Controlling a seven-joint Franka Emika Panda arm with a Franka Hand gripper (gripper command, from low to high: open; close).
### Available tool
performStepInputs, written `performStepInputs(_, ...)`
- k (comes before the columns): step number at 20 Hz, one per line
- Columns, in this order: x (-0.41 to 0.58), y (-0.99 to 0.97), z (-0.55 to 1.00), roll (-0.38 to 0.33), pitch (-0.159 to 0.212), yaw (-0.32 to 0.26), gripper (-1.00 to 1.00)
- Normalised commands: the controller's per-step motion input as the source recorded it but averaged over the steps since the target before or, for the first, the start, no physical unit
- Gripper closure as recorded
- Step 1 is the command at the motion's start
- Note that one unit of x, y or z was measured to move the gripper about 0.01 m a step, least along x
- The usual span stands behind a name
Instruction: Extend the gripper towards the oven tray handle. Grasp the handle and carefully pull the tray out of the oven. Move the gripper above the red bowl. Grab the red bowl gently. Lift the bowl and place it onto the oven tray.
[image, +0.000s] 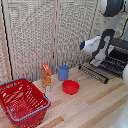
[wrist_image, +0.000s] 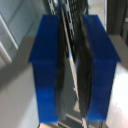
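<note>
Pale slatted screens fill the back of the exterior view, above a light wooden tabletop (image: 95, 102) that takes up the lower half of the frame. At the right edge, mid-height, sits the black oven (image: 120, 50), with its dark front edge standing on the wood and the wire tray (image: 113, 64) showing at the opening. The white tool (image: 96, 62) reaches down at the oven's front, right at the tray's near edge. From the wrist view, its two blue fingers (wrist_image: 46, 65) stand close together with a thin dark bar of the tray (wrist_image: 70, 75) pinched between them, so the tool is clamped on the tray. Well apart, near frame centre, the red bowl (image: 70, 87) rests on the wood, with a blue cup (image: 63, 73) just behind it, an orange box (image: 46, 77) to its left, and a large red plastic basket (image: 22, 101) in the lower left corner
</note>
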Motion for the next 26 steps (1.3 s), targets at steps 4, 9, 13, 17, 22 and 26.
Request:
performStepInputs(4,0.145,0.86,0.05,0.05,0.001,-0.068,1.0)
performStepInputs(9,0.177,0.87,0.03,0.042,0.011,-0.059,1.0)
performStepInputs(13,0.226,0.62,0.0,0.0,0.015,-0.057,1.0)
performStepInputs(17,0.181,0.07,0.0,-0.004,0.007,0.01,-1.0)
performStepInputs(22,0.162,-0.05,0.1,0.019,0.016,0.014,-1.0)
performStepInputs(26,0.082,0.1,0.36,-0.005,0.0,-0.041,-1.0)
